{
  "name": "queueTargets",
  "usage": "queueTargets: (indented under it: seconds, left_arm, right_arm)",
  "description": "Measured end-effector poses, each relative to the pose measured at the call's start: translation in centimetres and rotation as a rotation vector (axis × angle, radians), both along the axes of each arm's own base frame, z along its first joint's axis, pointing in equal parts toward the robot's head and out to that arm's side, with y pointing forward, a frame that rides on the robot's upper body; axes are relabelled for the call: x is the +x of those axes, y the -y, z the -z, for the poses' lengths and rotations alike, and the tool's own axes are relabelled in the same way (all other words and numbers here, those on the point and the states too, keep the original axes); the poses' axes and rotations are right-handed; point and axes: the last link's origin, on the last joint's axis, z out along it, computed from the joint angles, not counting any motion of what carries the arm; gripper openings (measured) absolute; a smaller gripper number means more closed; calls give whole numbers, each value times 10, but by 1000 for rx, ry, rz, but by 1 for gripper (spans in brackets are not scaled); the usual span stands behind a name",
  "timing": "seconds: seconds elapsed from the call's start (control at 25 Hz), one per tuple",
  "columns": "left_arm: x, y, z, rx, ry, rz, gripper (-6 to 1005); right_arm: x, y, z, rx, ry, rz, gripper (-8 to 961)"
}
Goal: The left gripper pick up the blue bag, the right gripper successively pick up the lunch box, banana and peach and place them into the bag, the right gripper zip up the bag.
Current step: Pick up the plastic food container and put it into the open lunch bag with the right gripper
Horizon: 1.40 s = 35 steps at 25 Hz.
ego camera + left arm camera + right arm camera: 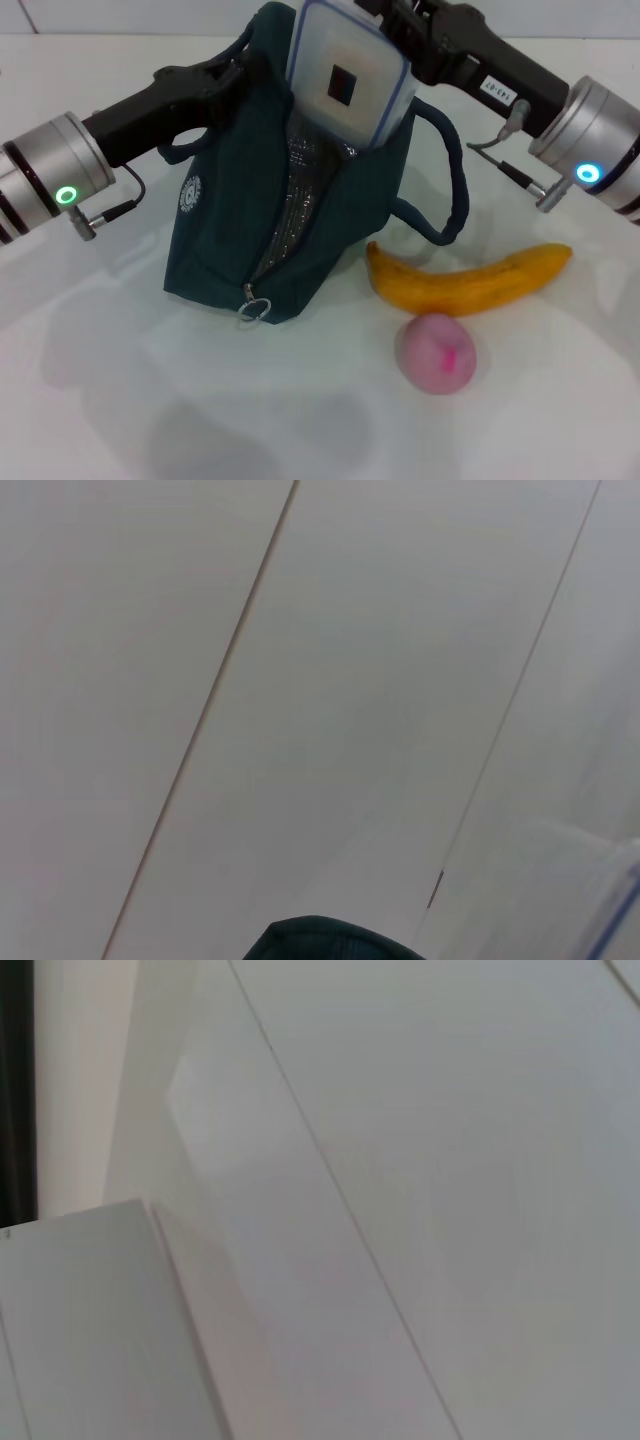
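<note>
Nearest the head camera lies the peach (437, 352), soft and easily bruised, touching the banana (468, 280) just behind it on the white table (90, 400); both want a light grip across the middle. Behind them the blue bag (235, 210), limp cloth, stands unzipped with the left gripper (238, 68) at its top edge, apparently clamped there. The right gripper (400, 28) holds the stiff, smooth lunch box (345, 80) by its upper end, just above the bag's mouth.
</note>
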Motion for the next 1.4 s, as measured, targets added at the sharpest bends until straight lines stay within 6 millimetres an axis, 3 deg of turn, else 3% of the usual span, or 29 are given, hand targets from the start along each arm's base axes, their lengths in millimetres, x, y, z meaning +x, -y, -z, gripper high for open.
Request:
queueTargets:
  seconds: [0.84,1.32,1.4]
  left_arm:
    - [-3,0,-2,5,-6,-8,37]
    - [-4,-1,-2,12,-16,-12,39]
    - [-5,0,-2,19,-25,-8,38]
  right_arm:
    - [15,17,11,-78,31,0,131]
    - [13,13,14,-94,56,2,135]
    - [12,12,13,-91,60,-3,262]
